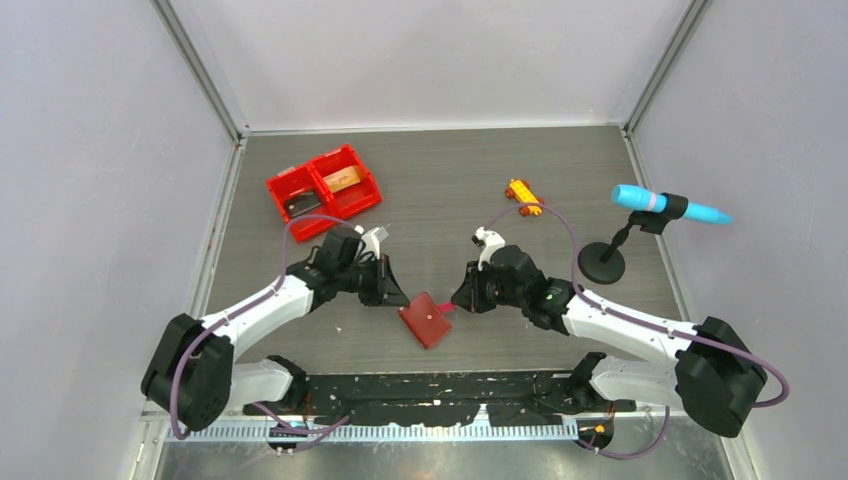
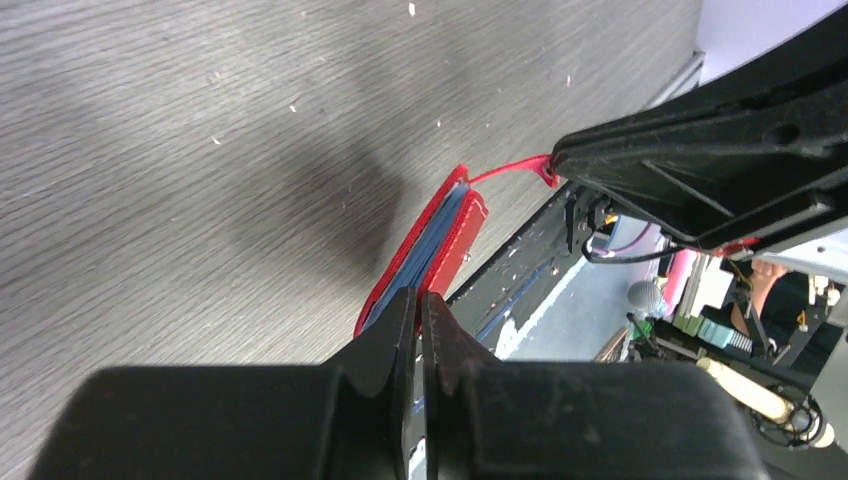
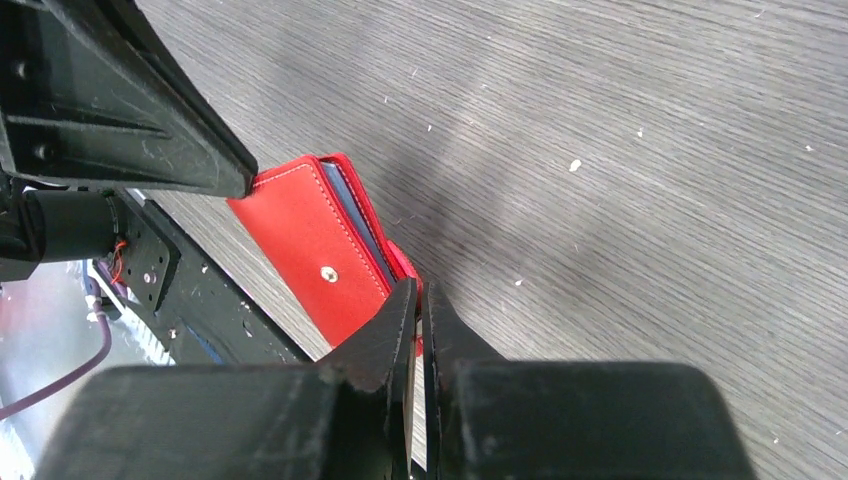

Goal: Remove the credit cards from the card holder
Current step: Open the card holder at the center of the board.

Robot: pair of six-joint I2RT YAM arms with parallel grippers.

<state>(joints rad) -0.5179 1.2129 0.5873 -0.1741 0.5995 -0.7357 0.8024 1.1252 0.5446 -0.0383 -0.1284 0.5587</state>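
The dark red card holder (image 1: 425, 320) is near the table's front edge, between my two grippers. My left gripper (image 1: 398, 297) is shut on its left end; in the left wrist view (image 2: 420, 298) the holder (image 2: 455, 235) shows edge-on, with pale blue lining between red covers. My right gripper (image 1: 458, 300) is shut on the red snap tab (image 2: 505, 168), which stretches thin from the holder's other end. In the right wrist view my jaws (image 3: 418, 290) pinch the tab beside the holder (image 3: 310, 250). The credit cards are hidden inside.
A bright red two-compartment bin (image 1: 323, 192) stands at the back left. An orange-yellow toy vehicle (image 1: 523, 196) lies at the back right. A blue microphone on a black stand (image 1: 668, 207) is at the far right. A black strip (image 1: 440, 395) runs along the near edge.
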